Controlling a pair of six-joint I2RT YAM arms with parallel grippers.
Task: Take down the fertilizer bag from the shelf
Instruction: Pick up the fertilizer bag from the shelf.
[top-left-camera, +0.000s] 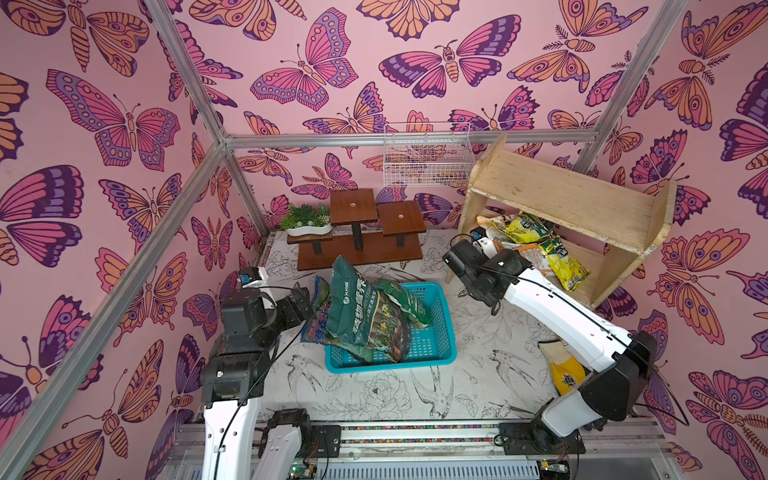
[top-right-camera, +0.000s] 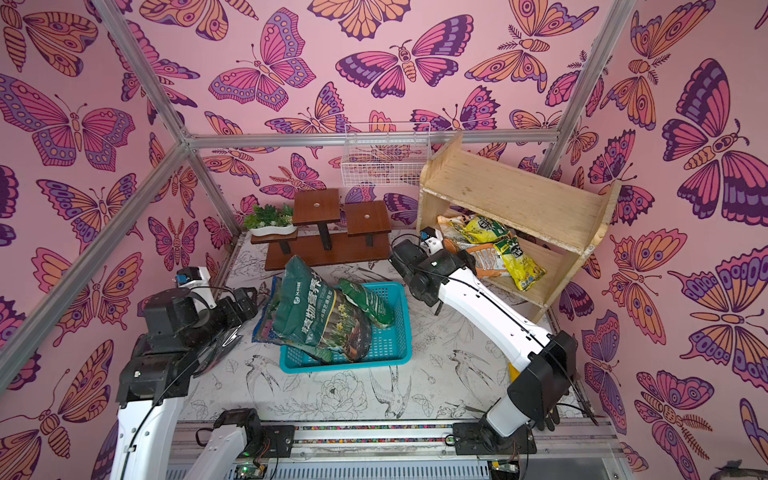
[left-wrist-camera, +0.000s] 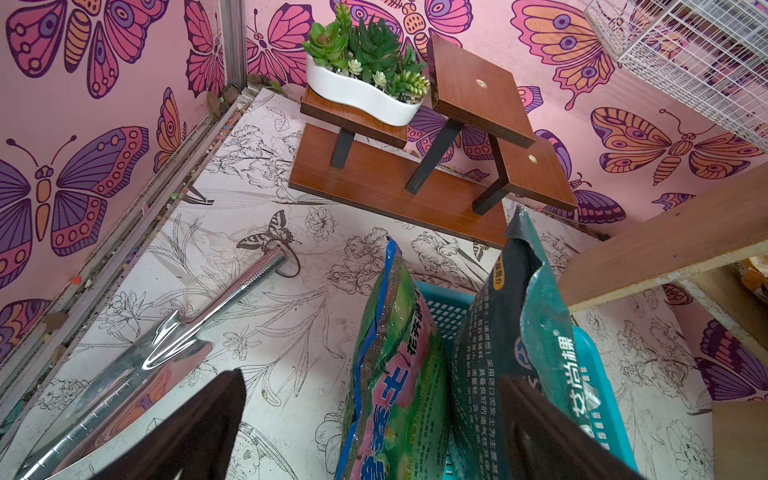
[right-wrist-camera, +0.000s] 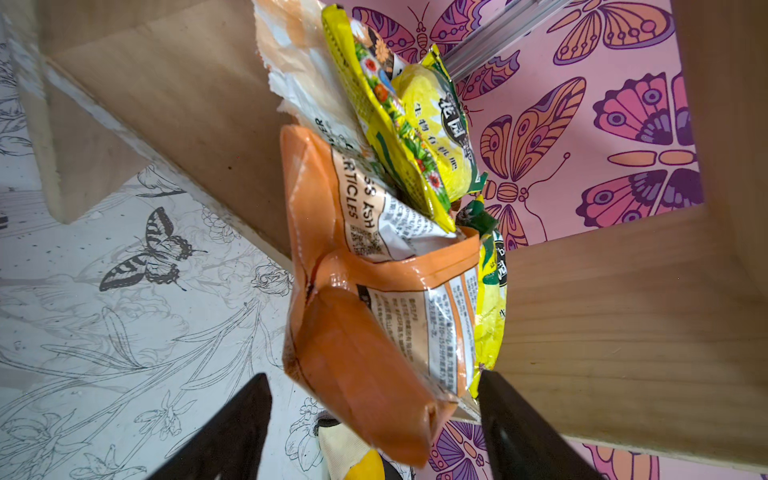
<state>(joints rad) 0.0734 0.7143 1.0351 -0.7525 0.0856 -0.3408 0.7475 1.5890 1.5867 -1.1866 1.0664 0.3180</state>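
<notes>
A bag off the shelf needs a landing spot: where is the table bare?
Bare: the table strip in front of the blue basket, and the patch between basket and shelf, under the right arm. Crowded: the basket, heaped with green bags; the shelf's lower tier, piled with yellow bags. A trowel lies on the table's left side.

pink walls carry purple and orange butterflies, metal bars run along their corners, the white floor shows inked flowers and birds, a brown stepped stand sits at the back.

Seeing orange-white bag, yellow bags, pale ply shelf, teal basket, pink butterfly walls, b/w floral worktop.
</notes>
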